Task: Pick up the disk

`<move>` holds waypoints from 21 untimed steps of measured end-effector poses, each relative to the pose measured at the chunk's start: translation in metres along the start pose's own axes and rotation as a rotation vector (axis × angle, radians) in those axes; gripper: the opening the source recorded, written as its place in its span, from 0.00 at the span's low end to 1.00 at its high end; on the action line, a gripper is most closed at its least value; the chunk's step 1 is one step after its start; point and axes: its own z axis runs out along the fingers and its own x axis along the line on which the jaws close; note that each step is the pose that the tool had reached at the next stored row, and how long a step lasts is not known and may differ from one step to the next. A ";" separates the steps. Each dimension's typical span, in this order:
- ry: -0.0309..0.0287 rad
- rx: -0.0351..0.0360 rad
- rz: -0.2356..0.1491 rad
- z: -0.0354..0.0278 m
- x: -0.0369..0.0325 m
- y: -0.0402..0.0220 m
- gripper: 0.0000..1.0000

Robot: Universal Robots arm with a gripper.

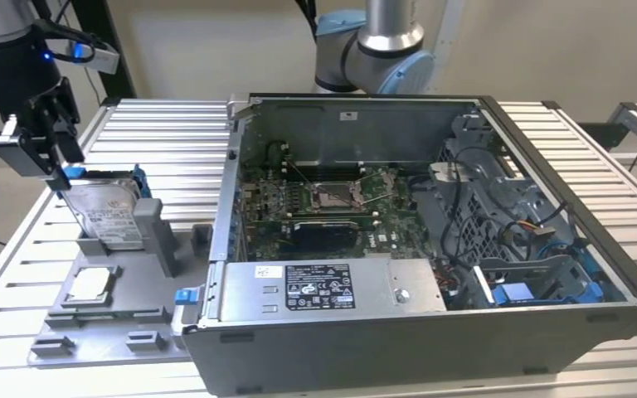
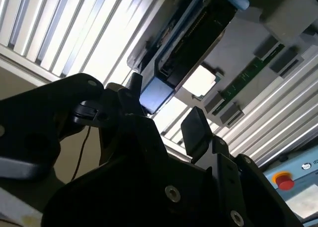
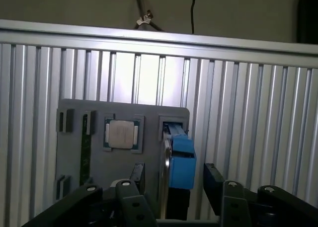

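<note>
Tool [image 3: 176,173], black and two-fingered, hangs at the exterior view's far left over the ribbed aluminium worktop [image 1: 163,133]. Its fingers [image 3: 214,180] stand apart, one on each side of the disk [image 1: 109,209], and the first wrist view shows a gap on both sides. They close on nothing.

The disk is a flat silver-grey metal hard drive with a white label and a blue plastic bracket. It stands on edge, slightly tilted, in a slot of the flat grey plastic holder tray [image 1: 130,344], with its blue top corner just under the tool. Just toward the exterior view's right of the disk, a grey upright post [image 1: 155,234] of the tray rises beside it. Nearer the camera on the same tray, a small square silver chip [image 1: 90,283] lies flat in its own recess, well apart from the disk.

Further right sits the large open grey metal computer case [image 1: 407,336]. At its near wall lies a silver box with a black label [image 1: 330,286], and behind that the green circuit board [image 1: 318,199]. Blue plastic clips [image 1: 513,294] show in the case's right-hand bay. Behind the case rises the arm's silver and pale-blue joint [image 1: 383,54].
</note>
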 end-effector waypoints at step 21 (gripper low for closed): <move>-0.0048 0.0052 0.024 0.0263 -0.0004 -0.0001 1.00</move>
